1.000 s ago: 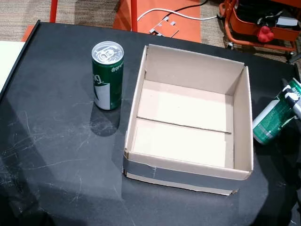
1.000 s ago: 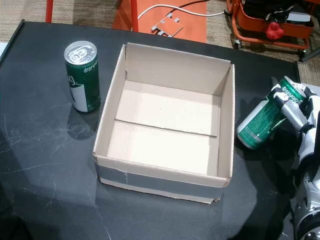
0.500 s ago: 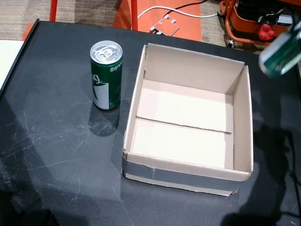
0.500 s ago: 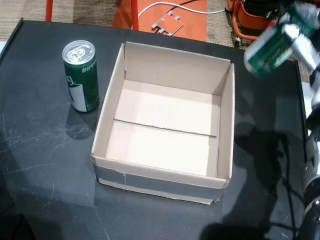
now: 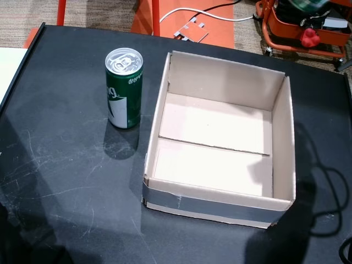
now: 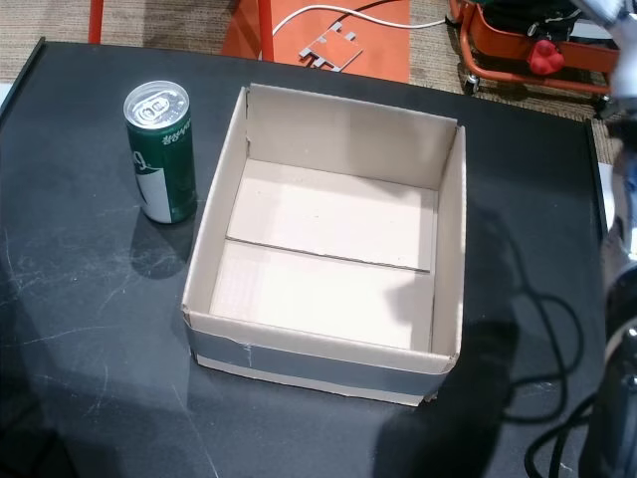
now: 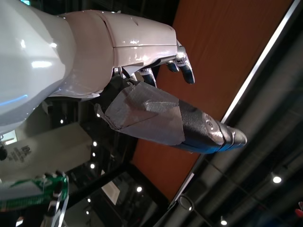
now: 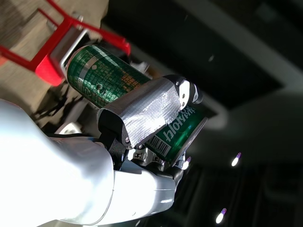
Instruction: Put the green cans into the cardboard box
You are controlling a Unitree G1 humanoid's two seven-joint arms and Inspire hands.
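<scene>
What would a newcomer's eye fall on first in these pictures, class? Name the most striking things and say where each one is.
The open, empty cardboard box sits mid-table in both head views. An upright green can stands just beside the box's left wall on the black table. In the right wrist view, the right hand grips a second green can, held up away from the table.

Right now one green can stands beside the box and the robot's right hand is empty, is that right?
Not quite: the right hand holds a second green can, as the right wrist view shows. One can does stand beside the box.
</scene>
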